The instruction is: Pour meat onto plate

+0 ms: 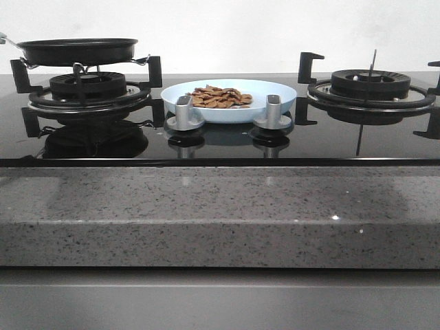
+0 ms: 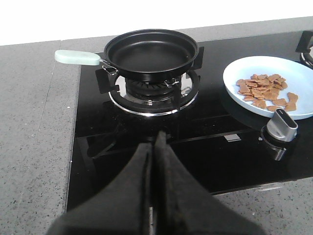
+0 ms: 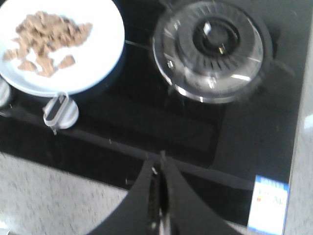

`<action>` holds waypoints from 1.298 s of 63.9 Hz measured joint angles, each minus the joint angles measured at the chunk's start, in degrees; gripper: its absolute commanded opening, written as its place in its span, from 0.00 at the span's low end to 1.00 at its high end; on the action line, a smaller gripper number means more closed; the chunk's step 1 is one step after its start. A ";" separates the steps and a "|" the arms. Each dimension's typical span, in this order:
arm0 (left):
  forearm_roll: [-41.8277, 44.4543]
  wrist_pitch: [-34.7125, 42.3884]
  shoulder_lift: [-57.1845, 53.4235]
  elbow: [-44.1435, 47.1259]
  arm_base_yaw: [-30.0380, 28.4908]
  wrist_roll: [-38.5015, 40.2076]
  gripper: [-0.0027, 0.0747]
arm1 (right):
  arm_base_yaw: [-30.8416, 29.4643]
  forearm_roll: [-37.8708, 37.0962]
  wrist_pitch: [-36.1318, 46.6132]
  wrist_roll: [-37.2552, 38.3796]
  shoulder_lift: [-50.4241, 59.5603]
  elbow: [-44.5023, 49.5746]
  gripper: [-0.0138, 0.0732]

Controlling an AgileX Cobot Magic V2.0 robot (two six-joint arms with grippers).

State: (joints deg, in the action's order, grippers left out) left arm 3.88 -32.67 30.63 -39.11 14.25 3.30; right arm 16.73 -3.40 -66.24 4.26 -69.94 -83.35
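Observation:
The meat (image 1: 220, 97) is a heap of small brown-orange pieces lying on the pale blue plate (image 1: 275, 91) in the middle of the black hob. Both also show in the left wrist view, meat (image 2: 264, 89) on plate (image 2: 234, 73), and in the right wrist view, meat (image 3: 46, 41) on plate (image 3: 98, 54). The black frying pan (image 1: 78, 50) sits empty on the left burner (image 2: 151, 95); its inside (image 2: 149, 54) is bare and its pale green handle (image 2: 77, 57) points away from the plate. My left gripper (image 2: 159, 139) is shut and empty, over the hob in front of the pan. My right gripper (image 3: 160, 159) is shut and empty, near the hob's front edge.
Two silver knobs (image 1: 184, 113) (image 1: 273, 112) stand in front of the plate. The right burner (image 1: 371, 86) with black pan supports is bare. A grey speckled stone counter (image 1: 220, 206) runs along the hob's front edge. A sticker (image 3: 268, 203) lies on the hob's right corner.

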 measured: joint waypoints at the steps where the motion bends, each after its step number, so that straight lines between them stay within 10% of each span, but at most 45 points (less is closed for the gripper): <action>1: 0.00 0.00 0.00 0.00 0.00 0.00 0.01 | 0.00 -0.05 0.56 0.14 0.99 1.18 0.09; 43: 0.00 0.02 0.00 0.00 0.00 0.13 0.01 | 0.00 -1.28 23.73 1.16 49.17 47.16 0.09; 83: 0.00 0.12 0.00 0.00 0.00 0.13 0.01 | 0.00 -1.32 26.02 1.25 55.34 51.03 0.09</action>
State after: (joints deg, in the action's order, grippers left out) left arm 3.88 -32.55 30.63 -39.11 14.25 3.43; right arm 16.73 -4.72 -40.22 5.52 -14.60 -32.32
